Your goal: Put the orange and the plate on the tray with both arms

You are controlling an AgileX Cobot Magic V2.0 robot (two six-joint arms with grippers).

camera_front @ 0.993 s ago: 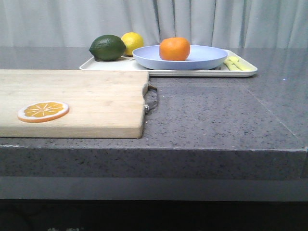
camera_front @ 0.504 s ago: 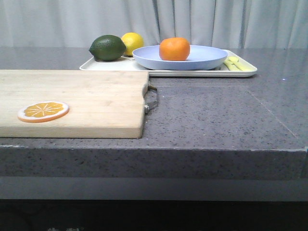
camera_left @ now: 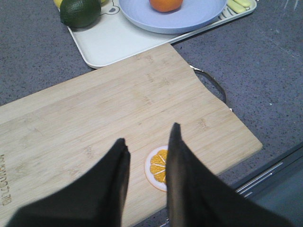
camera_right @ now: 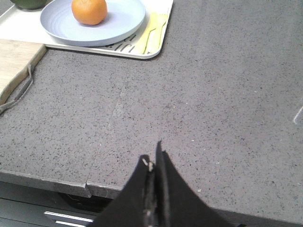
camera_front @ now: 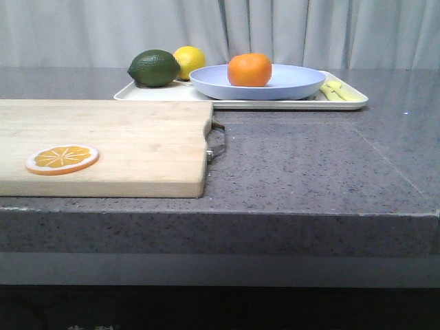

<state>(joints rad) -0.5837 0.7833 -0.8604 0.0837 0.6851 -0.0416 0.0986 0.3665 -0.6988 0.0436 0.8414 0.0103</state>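
The orange sits on the pale lavender-blue plate, and the plate rests on the cream-white tray at the back of the counter. They also show in the left wrist view: the orange, the plate, the tray. In the right wrist view the orange lies on the plate on the tray. My left gripper is open and empty above the cutting board. My right gripper is shut and empty over the counter's front edge. Neither arm shows in the front view.
A wooden cutting board with a metal handle lies at the front left, with an orange slice on it. A dark green avocado and a yellow lemon sit on the tray's left part. Pale yellow cutlery lies at its right.
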